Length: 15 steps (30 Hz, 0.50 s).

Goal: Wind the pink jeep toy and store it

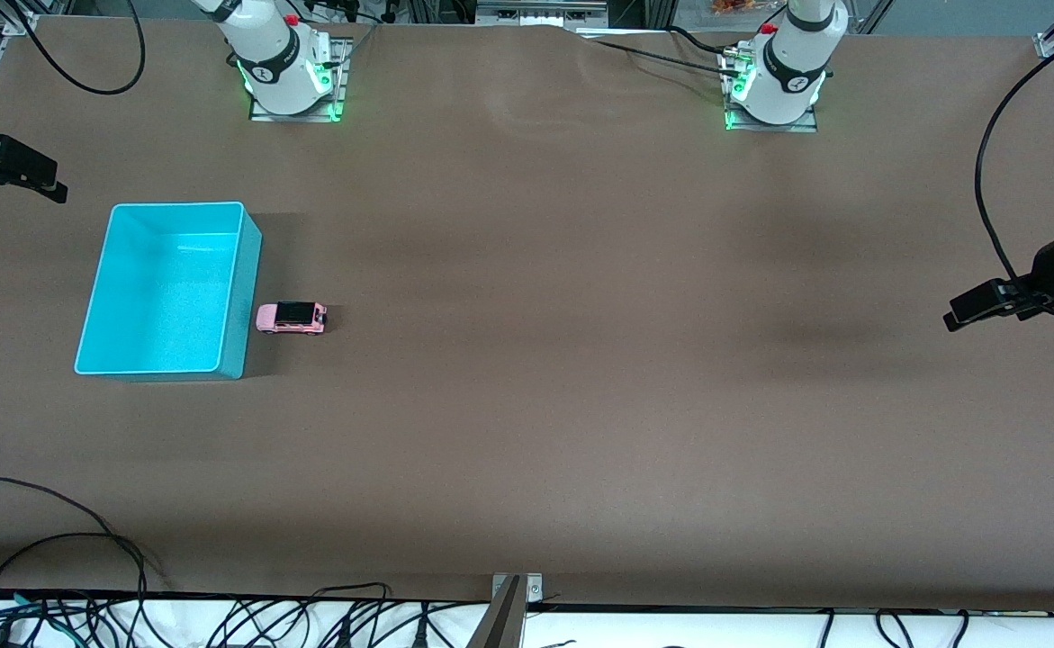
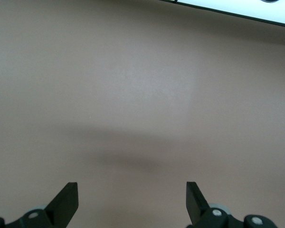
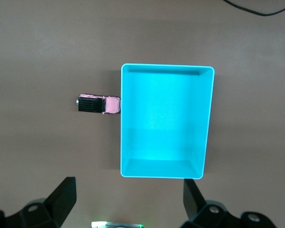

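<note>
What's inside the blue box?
Nothing shows inside the turquoise bin; its bare floor is visible in the front and right wrist views. The pink jeep toy sits on the table beside it, toward the left arm's end. No part of the inside is covered.

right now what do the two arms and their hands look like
Both arms have white rounded shells with black joint rings, a red button near the base and green lights glowing at their metal mounting plates. The right arm and left arm trail black cables. The right hand and left hand each end in two black wedge-shaped fingers on dark mounts with silver screws.
</note>
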{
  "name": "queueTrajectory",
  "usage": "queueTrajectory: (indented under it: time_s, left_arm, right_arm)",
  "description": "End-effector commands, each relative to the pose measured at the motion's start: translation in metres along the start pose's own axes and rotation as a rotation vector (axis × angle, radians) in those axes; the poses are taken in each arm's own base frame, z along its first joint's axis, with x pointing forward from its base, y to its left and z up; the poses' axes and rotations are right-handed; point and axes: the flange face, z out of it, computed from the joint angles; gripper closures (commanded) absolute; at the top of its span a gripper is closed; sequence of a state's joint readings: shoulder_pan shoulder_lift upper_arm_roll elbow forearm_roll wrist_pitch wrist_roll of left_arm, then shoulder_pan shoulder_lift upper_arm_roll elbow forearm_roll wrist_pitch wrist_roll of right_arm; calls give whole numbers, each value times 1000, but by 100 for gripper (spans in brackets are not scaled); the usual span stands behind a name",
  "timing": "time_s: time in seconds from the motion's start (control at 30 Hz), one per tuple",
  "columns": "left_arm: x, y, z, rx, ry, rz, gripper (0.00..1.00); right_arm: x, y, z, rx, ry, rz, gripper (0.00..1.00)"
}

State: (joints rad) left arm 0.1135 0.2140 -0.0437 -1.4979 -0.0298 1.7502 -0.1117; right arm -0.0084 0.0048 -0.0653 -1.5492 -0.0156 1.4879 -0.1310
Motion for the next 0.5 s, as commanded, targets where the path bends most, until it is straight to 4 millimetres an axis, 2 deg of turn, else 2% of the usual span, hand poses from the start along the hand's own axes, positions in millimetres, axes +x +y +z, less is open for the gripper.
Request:
queueTrajectory:
  time_s: [0.0,0.07,0.17,0.3,0.47]
  left_arm:
    - [-4,-4,-3,10,-3,21,0]
    - [-4,-4,-2,10,-3,21,0]
    - [-4,-4,-2,10,-5,21,0]
    - [-4,-4,-4,10,0,19,0]
    - [-2,-15,-10,8,11,4,0]
  right_arm:
    - [-9,-11,-12,17,6,-32,0]
    - [-14,-12,-14,18,14,-35,0]
    - [-10,-15,-9,10,36,-39,0]
    - [-2,-16,11,15,76,-19,0]
    - [-5,-16,21,9,103,-23,0]
